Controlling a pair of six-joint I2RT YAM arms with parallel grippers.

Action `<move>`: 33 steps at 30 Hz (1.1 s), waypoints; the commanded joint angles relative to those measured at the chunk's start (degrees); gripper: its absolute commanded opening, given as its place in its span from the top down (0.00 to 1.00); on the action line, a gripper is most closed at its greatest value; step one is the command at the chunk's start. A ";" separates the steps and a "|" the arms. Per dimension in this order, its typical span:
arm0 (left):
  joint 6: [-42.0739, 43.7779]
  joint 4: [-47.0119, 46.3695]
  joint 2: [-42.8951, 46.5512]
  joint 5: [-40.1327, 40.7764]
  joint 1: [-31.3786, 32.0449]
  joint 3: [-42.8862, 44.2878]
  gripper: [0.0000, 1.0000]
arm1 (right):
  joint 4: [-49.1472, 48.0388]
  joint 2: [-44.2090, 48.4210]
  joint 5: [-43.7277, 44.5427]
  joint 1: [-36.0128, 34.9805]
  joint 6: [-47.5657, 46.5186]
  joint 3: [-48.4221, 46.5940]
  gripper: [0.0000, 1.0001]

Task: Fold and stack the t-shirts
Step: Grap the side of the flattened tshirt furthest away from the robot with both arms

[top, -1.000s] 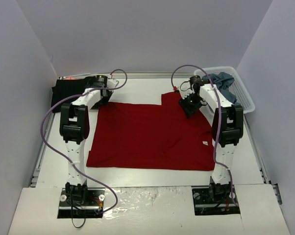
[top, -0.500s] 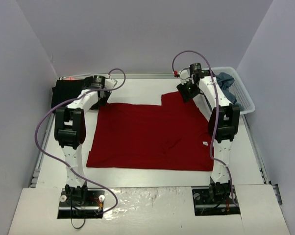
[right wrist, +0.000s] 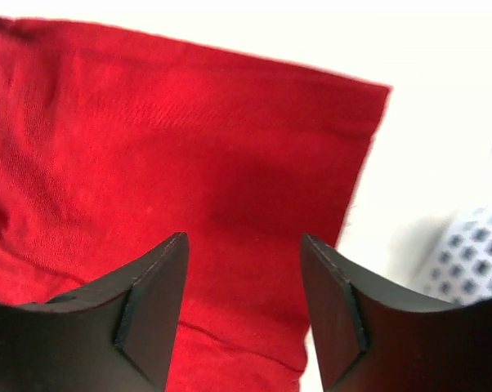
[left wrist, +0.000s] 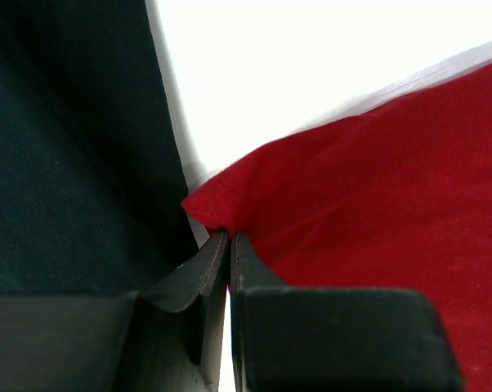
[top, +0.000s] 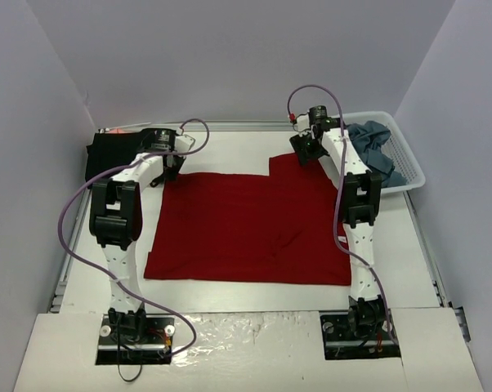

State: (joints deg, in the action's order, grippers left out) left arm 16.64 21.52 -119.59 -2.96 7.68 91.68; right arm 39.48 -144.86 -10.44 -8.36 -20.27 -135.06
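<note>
The dark red t-shirt [top: 246,224] lies spread flat on the white table. My left gripper [top: 166,165] is at the shirt's far left corner. In the left wrist view the left gripper [left wrist: 228,237] has its jaws shut on that corner of the red shirt [left wrist: 377,204]. My right gripper [top: 305,149] is open over the far right sleeve. In the right wrist view the right gripper [right wrist: 243,245] hangs just above the red cloth [right wrist: 172,139], near its corner. The black t-shirt [top: 109,151] lies folded at the far left and also shows in the left wrist view [left wrist: 66,163]. Slate blue-grey t-shirts [top: 377,143] lie in the basket.
The white lattice basket [top: 409,167] stands at the far right, its wall showing in the right wrist view [right wrist: 475,245]. Purple cables loop over both arms. Grey walls enclose the table on three sides.
My right gripper has moved from over the shirt's right shoulder toward the far edge, onto the sleeve corner. The left gripper has stayed at the far left corner.
</note>
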 commanded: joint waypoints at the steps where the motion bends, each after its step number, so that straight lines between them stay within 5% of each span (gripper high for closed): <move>1: -0.47 -1.39 4.19 0.59 -0.56 -0.18 0.98 | -1.25 -0.07 4.01 -0.52 2.95 -4.24 0.45; 11: -0.56 -2.09 3.22 0.68 -0.56 -0.89 0.98 | -3.62 -6.39 8.41 -0.34 6.64 -8.19 0.42; 33: -0.47 -2.53 2.87 1.12 -0.56 -2.12 0.98 | -4.24 -13.52 -0.63 3.61 13.15 -16.54 0.41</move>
State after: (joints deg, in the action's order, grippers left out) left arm 16.60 19.38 -119.57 -2.74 7.68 89.80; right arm 34.00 -156.59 -8.78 -6.33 -8.93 -149.27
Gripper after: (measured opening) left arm 0.031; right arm 0.595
